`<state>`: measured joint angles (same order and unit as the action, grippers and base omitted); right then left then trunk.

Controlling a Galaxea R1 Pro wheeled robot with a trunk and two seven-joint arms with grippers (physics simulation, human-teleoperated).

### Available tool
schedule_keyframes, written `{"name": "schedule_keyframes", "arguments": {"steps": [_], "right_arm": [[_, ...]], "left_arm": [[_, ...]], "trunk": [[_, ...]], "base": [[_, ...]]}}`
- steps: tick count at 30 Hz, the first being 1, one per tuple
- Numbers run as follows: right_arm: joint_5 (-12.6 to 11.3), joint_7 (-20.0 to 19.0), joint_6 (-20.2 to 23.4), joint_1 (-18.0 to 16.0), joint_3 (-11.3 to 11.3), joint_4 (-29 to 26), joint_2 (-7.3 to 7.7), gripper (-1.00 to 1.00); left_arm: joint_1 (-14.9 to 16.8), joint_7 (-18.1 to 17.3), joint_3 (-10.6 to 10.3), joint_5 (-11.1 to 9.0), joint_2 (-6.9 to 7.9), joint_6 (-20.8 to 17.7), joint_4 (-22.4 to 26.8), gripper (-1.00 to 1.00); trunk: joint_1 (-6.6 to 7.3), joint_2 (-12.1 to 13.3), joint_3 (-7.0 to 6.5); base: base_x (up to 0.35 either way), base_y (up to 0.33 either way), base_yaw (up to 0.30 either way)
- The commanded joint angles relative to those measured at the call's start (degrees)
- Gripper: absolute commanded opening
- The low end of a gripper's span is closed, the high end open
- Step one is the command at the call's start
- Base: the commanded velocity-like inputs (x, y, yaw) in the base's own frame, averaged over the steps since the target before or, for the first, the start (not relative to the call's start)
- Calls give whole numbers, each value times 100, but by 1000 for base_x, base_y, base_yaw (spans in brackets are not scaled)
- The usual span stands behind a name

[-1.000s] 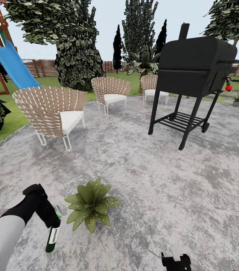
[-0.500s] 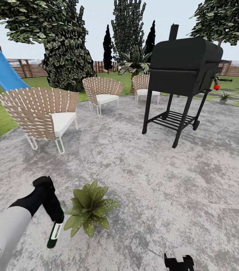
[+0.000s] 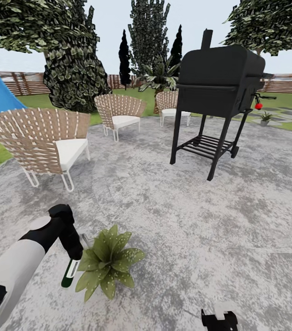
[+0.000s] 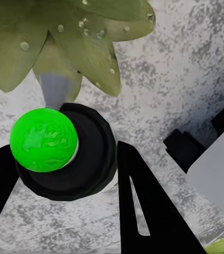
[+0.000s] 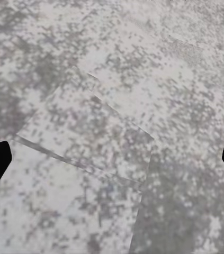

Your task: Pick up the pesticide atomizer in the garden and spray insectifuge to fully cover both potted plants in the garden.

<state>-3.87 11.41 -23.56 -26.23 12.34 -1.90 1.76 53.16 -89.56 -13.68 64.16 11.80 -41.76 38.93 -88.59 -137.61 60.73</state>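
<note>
My left gripper (image 3: pixel 73 257) is clamped on the pesticide atomizer (image 3: pixel 68 275), tilted just beside 1 potted plant (image 3: pixel 106 262) on the grey paving (image 3: pixel 201 220). My right gripper (image 5: pixel 112 161) hangs with its fingers spread wide and holds nothing.

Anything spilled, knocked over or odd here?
Nothing stands out. The left tool holds the atomizer tilted beside the upright potted plant, whose leaves carry pale droplets. Chairs and grill stand upright on the paving.
</note>
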Motion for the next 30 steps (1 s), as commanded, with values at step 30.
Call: {"name": "schedule_keyframes", "arguments": {"steps": [30], "right_arm": [[-35,19,-17,-5,52,14,-2,100]], "left_arm": [[-351,431,52,0,129,11,18,-100]], "trunk": [[-1,-2,22]], "base": [[30,89,-43]]}}
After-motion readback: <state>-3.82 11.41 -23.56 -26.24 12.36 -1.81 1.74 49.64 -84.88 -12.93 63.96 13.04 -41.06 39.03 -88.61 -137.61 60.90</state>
